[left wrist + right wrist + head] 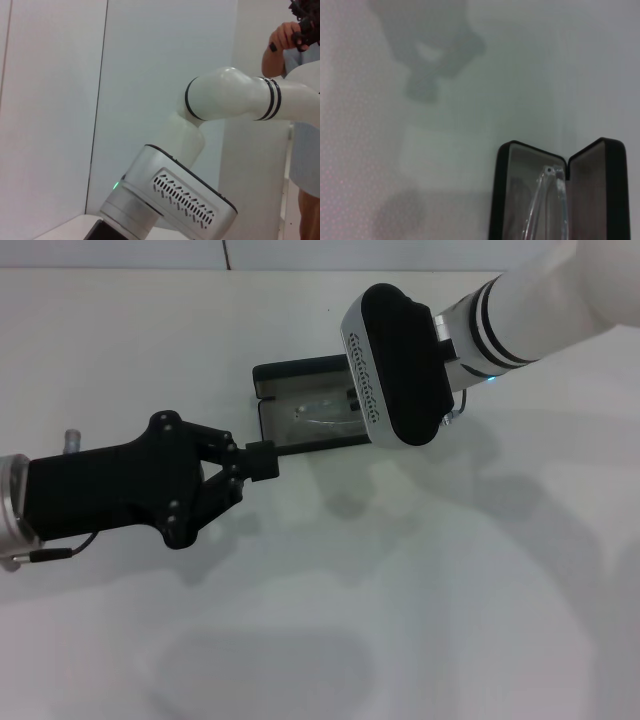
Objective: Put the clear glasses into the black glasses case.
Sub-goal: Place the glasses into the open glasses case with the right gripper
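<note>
White tabletop (420,620) fills the head view, bare but for a glasses case and soft shadows. Over it, my right arm's white, black-banded forearm reaches in, its black oval wrist housing hiding my right gripper (395,365); whether those jaws are released or clenched I cannot tell. My left gripper (262,461), a matte black linkage hand, stretches out flat with its jaws clenched on nothing, tips just short of the case's near corner. Between the two grippers lies the black glasses case (268,410), a matte rectangular hard shell with rounded corners, hinged open to show its grey lining. Inside rest the clear glasses (546,202), transparent plastic spectacles barely visible against the lining, long axis running along the case's length. The right wrist view shows a thin clear arm still rising above the rim. By my reckoning the right jaws, directly above the case, are nearer the glasses; the left sits higher, by the near corner of the glasses' half, across from the open lid.
</note>
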Motion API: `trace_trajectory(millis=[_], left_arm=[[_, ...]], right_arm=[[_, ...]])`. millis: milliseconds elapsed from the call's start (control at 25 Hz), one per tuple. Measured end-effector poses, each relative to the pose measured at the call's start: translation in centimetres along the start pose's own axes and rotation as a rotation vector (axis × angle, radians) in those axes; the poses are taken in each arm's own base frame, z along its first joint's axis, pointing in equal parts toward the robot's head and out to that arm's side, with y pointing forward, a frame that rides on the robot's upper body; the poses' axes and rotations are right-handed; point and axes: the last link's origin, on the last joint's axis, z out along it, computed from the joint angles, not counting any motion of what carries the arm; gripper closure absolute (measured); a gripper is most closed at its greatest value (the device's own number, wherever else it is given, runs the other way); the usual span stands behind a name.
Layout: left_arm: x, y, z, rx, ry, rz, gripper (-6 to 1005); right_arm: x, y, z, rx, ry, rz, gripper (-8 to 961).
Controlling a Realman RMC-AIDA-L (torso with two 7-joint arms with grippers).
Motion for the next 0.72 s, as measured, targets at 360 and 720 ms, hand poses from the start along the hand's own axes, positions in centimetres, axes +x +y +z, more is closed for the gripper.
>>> trace_trajectory(millis=[360, 720], left_arm=[[-0.2, 0.2, -0.4, 0.009, -0.007, -0.007, 961], [-0.7, 0.2, -1.5, -0.002, -0.093, -0.058, 961]], right_arm=[[0.0, 0.2, 0.2, 0.019, -0.005, 0.0, 853], [-0.4, 0.4, 0.6, 0.045, -0.017, -0.02, 851]])
